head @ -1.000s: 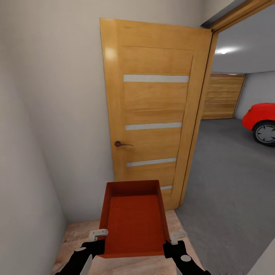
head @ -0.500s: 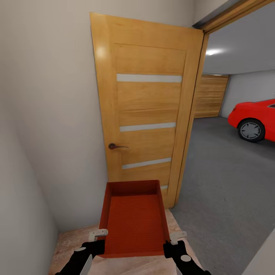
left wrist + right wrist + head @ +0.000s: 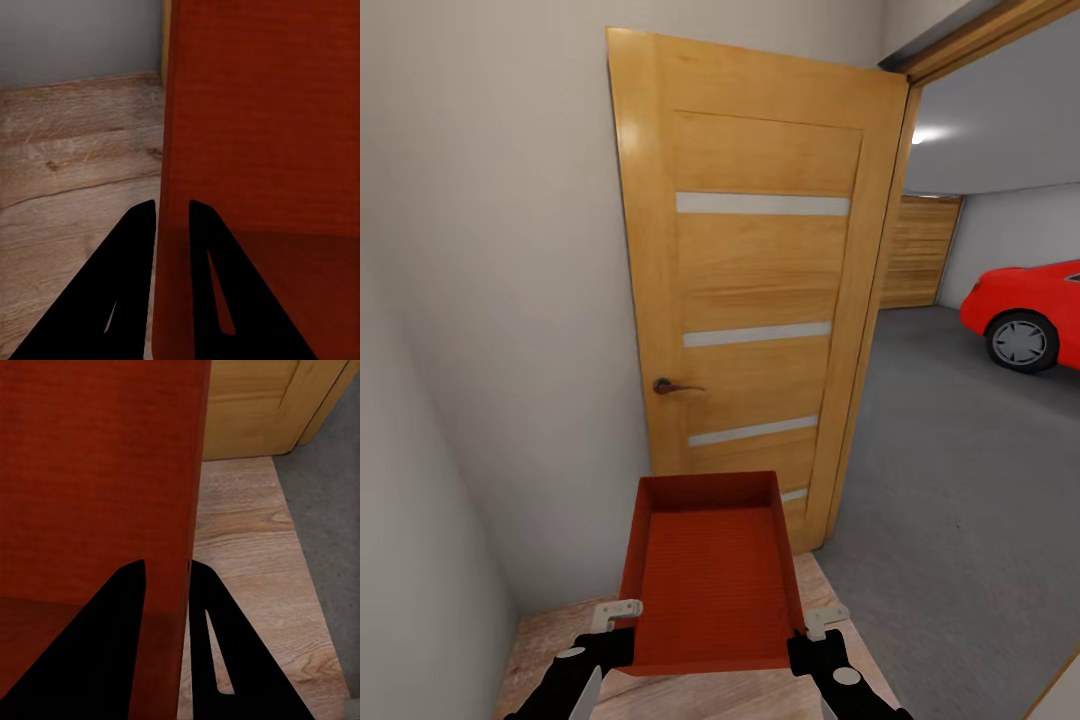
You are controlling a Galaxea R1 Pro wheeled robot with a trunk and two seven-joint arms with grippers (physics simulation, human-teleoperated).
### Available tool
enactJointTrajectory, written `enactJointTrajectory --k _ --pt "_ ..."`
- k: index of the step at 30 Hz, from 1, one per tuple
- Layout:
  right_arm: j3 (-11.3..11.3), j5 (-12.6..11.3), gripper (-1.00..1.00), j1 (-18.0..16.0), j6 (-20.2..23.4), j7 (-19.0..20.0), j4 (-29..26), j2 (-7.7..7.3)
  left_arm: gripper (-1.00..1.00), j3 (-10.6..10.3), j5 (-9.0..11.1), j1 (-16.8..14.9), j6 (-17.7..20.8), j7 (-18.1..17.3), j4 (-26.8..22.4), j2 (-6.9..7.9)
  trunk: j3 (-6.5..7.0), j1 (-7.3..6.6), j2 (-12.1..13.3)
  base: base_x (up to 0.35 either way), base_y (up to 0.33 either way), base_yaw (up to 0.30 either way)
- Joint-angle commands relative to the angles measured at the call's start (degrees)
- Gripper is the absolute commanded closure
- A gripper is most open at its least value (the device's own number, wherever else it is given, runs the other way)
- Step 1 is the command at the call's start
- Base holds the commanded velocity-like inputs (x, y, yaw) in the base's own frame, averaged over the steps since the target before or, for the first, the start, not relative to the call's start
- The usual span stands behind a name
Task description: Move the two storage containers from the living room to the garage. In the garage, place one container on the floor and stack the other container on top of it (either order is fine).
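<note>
Transit step: 1 storage container (image 3: 712, 570), an orange-red lidless bin, is carried level in front of the robot, held at its near corners by both arms. The left gripper (image 3: 616, 612) has its jaws closed narrowly over the bin's left wall, as the left wrist view shows the thin wall (image 3: 171, 225) pinched between the 2 fingers; the right gripper (image 3: 822, 620) clamps the right wall (image 3: 186, 577) in the same manner. The robot stands on light wood plank flooring (image 3: 560, 630), facing an open wooden door (image 3: 760, 300) swung back against the wall; the doorway to the garage opens at the right, where the grey concrete floor (image 3: 960, 480) and a red car (image 3: 1025, 310) are seen. To do the step well, the base should probably turn right and pass through the opening centred, keeping the bin's far end off the door leaf and frame, with both grips kept symmetrical so the thin walls do not slip or twist.
</note>
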Motion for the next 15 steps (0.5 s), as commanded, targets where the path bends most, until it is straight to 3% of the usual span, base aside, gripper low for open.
enactJointTrajectory --k 1,10,15 --pt "0.7 -0.4 1.0 0.0 -0.1 0.5 0.1 1.45 1.0 0.4 -1.1 0.0 -3.3 1.4 -0.2 -0.08 -0.03 0.02 -0.1 0.0 0.0 0.0" --pt "0.7 -0.4 1.0 0.0 -0.1 0.5 0.1 1.45 1.0 0.4 -1.1 0.0 -3.3 1.3 -0.2 -0.07 -0.03 0.02 -0.1 0.0 0.0 -0.006" --pt "0.7 -0.4 1.0 0.0 -0.1 0.5 0.1 1.45 1.0 0.4 -1.1 0.0 -3.3 1.4 -0.2 -0.07 -0.03 0.02 -0.1 0.0 0.0 -0.207"
